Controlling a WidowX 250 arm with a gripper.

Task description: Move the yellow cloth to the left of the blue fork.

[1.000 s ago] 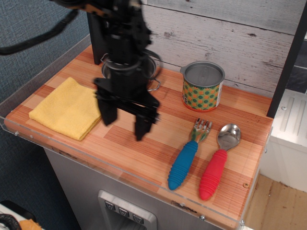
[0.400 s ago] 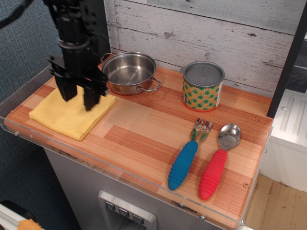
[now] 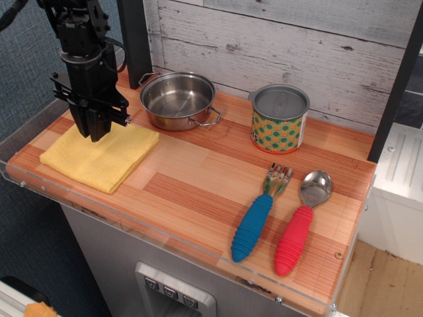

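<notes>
The yellow cloth lies flat at the left end of the wooden counter. My gripper stands upright over the cloth's far part, with its fingertips just above the fabric. The fingers are drawn close together. The cloth's far corner is hidden behind the gripper. The blue fork lies at the front right, handle toward the front edge and tines pointing back. It is far to the right of the cloth and the gripper.
A steel pot stands just right of the gripper at the back. A patterned tin can stands behind the fork. A red-handled spoon lies right of the fork. A clear rim edges the counter's left and front.
My gripper has moved left from the counter's middle to over the cloth. Its fingers, apart 0.4 s ago, now stand close together. The cloth has not shifted.
</notes>
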